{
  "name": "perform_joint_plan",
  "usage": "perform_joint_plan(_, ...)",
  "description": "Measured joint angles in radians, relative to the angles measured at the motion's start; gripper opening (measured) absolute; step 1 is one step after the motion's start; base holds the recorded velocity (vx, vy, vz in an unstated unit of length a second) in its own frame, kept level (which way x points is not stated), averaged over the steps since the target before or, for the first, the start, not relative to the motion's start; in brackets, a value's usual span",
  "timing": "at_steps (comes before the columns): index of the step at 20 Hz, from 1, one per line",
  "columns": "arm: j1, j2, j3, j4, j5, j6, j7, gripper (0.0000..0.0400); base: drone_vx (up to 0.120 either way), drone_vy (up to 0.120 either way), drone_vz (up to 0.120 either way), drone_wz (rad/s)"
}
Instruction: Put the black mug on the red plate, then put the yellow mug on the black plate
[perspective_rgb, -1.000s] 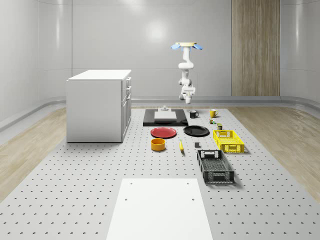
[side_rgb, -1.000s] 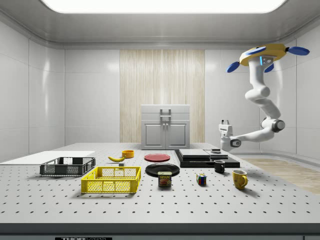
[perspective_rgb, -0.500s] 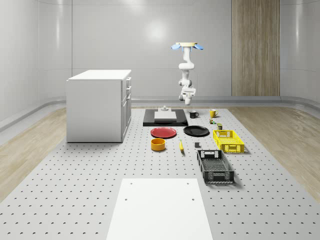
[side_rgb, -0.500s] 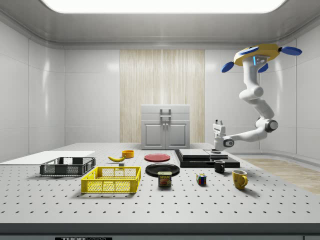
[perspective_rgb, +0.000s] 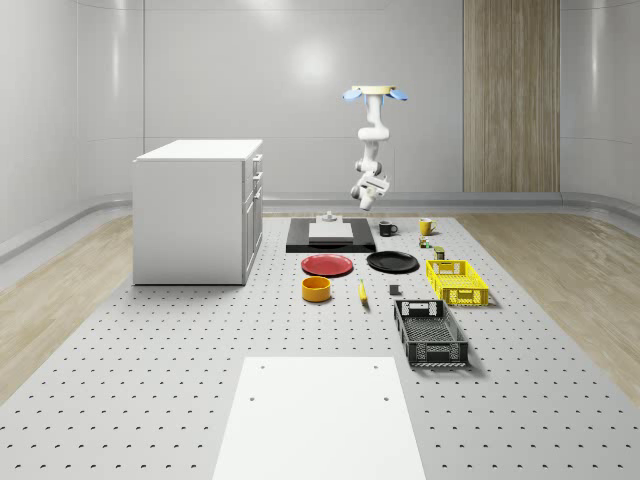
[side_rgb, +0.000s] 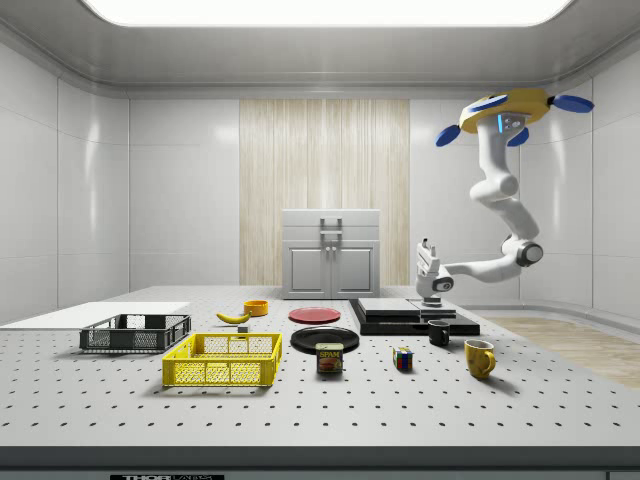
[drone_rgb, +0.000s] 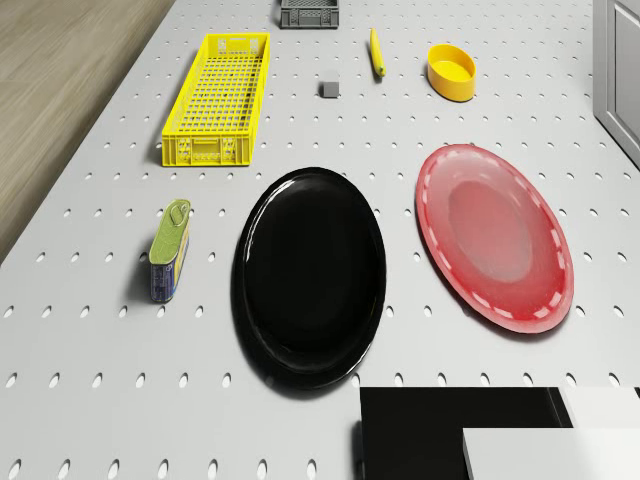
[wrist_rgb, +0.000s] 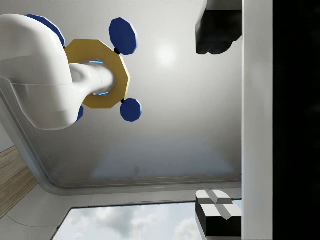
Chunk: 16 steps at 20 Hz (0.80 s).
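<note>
Drifting closer above the black mug (side_rgb: 438, 333), the hovering drone (side_rgb: 513, 106) has swung its upturned tool (side_rgb: 425, 247), fingers (wrist_rgb: 216, 32) spread and empty, while the mug waits on the bench (side_rgb: 330, 420).

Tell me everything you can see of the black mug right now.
The black mug is small, dark and glossy, standing upright on the perforated table with its handle toward the side view's front right. It sits beside the black slab, between it and the yellow mug. Nothing grips it; the gripper hangs above it.
</note>
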<state>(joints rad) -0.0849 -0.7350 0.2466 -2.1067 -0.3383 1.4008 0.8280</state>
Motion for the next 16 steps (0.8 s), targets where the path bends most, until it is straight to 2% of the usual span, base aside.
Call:
perform_joint_plan(4,-0.068,-0.024,0.196,-0.104,-0.291,0.015,0.050,0.0400,0.000,0.000,-0.120,0.000)
perform_joint_plan(6,-0.119,-0.046,0.320,-0.201,-0.491,0.024,0.095,0.0400,0.000,0.000,-0.120,0.000)
perform_joint_plan(9,-0.223,-0.088,0.511,-0.392,-0.830,0.024,0.196,0.0400,0.000,0.000,-0.120,0.000)
perform_joint_plan(11,-0.314,-0.117,0.624,-0.519,-1.050,0.003,0.282,0.0400,0.000,0.000,-0.120,0.000)
perform_joint_plan(13,-0.420,-0.145,0.717,-0.620,-1.238,-0.035,0.372,0.0400,0.000,0.000,-0.120,0.000)
perform_joint_plan(16,-0.581,-0.184,0.823,-0.713,-1.437,-0.106,0.492,0.0400,-0.013,0.000,-0.120,0.000)
